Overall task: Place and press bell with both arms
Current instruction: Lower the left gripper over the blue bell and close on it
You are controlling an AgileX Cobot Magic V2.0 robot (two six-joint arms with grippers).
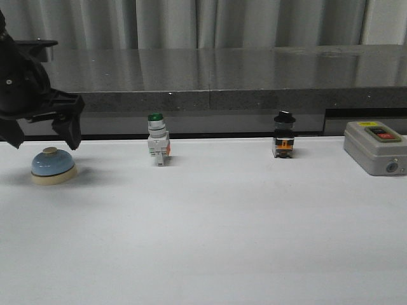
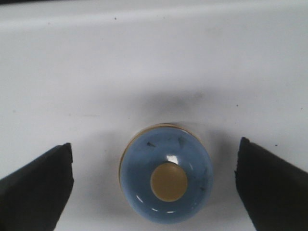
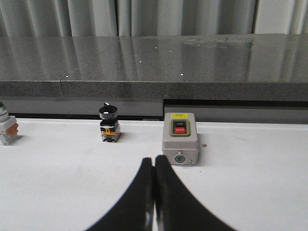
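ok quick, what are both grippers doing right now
Left gripper: open, fingers either side of the light-blue domed bell, not touching it.
Right gripper: shut, holding nothing.

My views are evenly, softly lit from overhead: faint shadows, small glare spots on the bell (image 2: 166, 180), slightly soft focus throughout.

Green-capped switch (image 3: 6, 126) — frame-cut

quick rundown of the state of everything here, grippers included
bell: upright on the table, not gripped
left gripper: open, above the bell, fingers either side
right gripper: shut, holding nothing
green-capped switch: upright
black-capped switch: upright
grey switch box: resting flat on the table
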